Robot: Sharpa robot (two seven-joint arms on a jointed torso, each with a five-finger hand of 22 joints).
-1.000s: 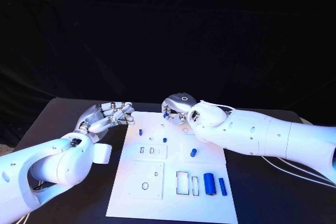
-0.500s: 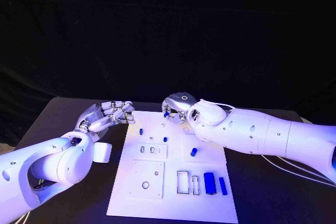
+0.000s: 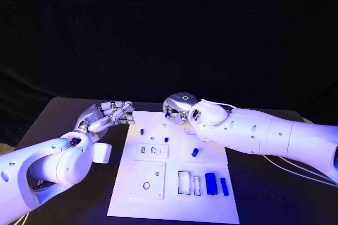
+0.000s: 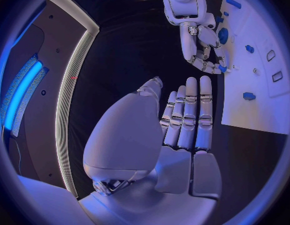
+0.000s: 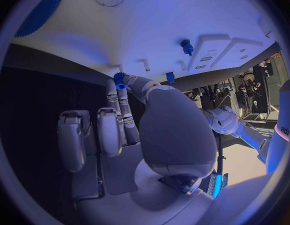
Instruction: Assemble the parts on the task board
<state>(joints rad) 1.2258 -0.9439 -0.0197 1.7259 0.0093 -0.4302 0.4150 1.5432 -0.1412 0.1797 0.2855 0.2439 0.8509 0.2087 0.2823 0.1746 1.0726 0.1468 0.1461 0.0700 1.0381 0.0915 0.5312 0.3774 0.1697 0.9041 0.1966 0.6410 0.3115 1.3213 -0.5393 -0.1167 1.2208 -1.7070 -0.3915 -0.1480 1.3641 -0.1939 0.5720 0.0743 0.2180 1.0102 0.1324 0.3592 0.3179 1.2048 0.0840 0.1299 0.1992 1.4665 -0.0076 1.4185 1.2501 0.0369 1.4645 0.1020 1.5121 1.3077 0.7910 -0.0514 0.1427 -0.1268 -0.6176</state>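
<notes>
The white task board point(image 3: 176, 200) lies in the middle of the black table. My right hand point(image 3: 178, 109) hovers over its far edge and pinches a small blue toothed part point(image 5: 120, 79) between thumb and a finger; the same part point(image 4: 221, 68) shows in the left wrist view. My left hand point(image 3: 109, 115) floats beside the board's far left corner, fingers extended, holding nothing point(image 4: 185, 120). Small blue pegs point(image 3: 141, 132) point(image 3: 166, 139) point(image 3: 195, 152) stand on the board, and two longer blue cylinders point(image 3: 210, 183) point(image 3: 224, 186) lie near its front right.
A small white block point(image 3: 102, 153) is mounted on my left forearm. Pale cables point(image 3: 285, 165) trail off to the right under my right arm. A large blue toothed disc point(image 5: 39, 10) lies on the board point(image 5: 151, 30) near my right hand.
</notes>
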